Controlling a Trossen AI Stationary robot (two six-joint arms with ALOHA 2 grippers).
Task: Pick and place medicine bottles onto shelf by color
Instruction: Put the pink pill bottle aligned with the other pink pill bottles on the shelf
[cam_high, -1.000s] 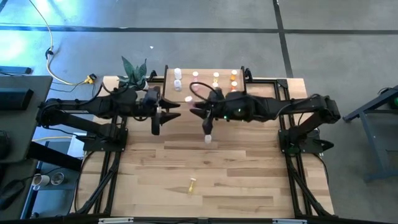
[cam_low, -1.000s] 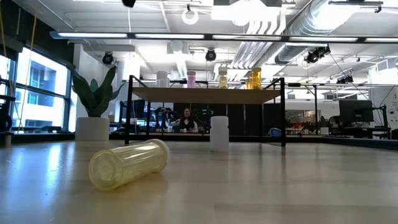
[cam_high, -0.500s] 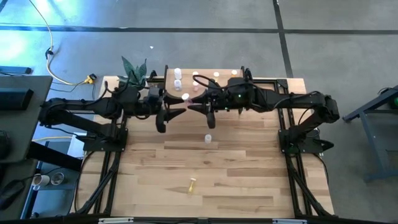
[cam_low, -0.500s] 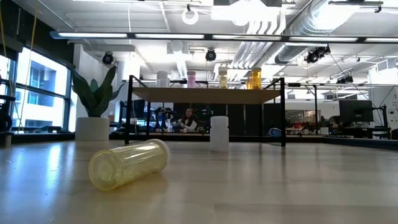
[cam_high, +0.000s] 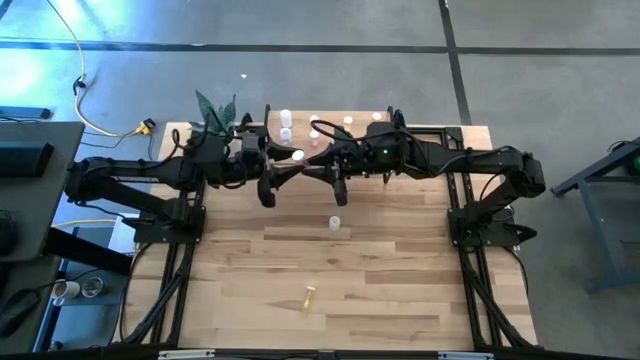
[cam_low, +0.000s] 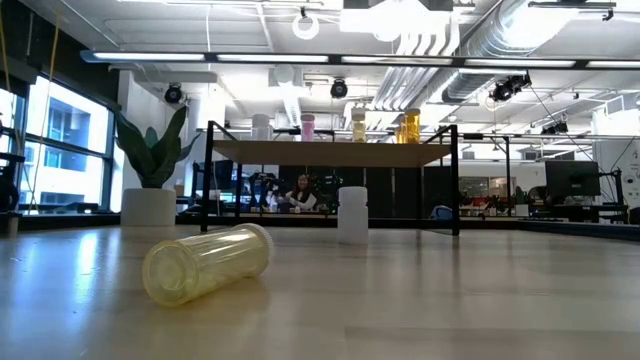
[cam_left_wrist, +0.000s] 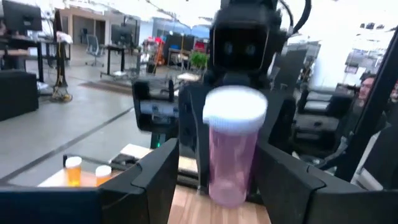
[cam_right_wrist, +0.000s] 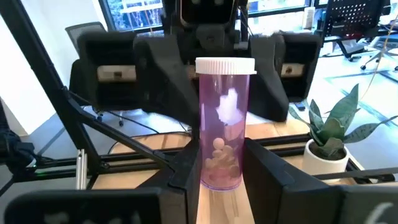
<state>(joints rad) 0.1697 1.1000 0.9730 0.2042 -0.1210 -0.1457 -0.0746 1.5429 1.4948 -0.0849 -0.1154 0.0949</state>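
A pink medicine bottle with a white cap stands upright in the air between my two grippers, which face each other in front of the shelf. My right gripper is shut on it. My left gripper is open, one finger on either side of the same bottle; I cannot tell whether they touch it. White, pink, yellow and orange bottles stand on the shelf board. A white bottle stands on the table. A yellow bottle lies on its side near the front. My right gripper pinches the lower half of the pink bottle's body between its two fingers. The fingers come level from the table's right side. The bottle stands upright, cap up, lifted clear of the table.
A potted plant stands at the shelf's left end. The shelf's black legs rise at the table's far edge. Orange bottles show on the shelf in the left wrist view. A person sits in the room behind the table.
Both grippers have tipped up a little to about level and come together. The left has gone toward the table's right, the right toward the far edge, away from the white bottle on the table. The bottles on the table and shelf have kept still.
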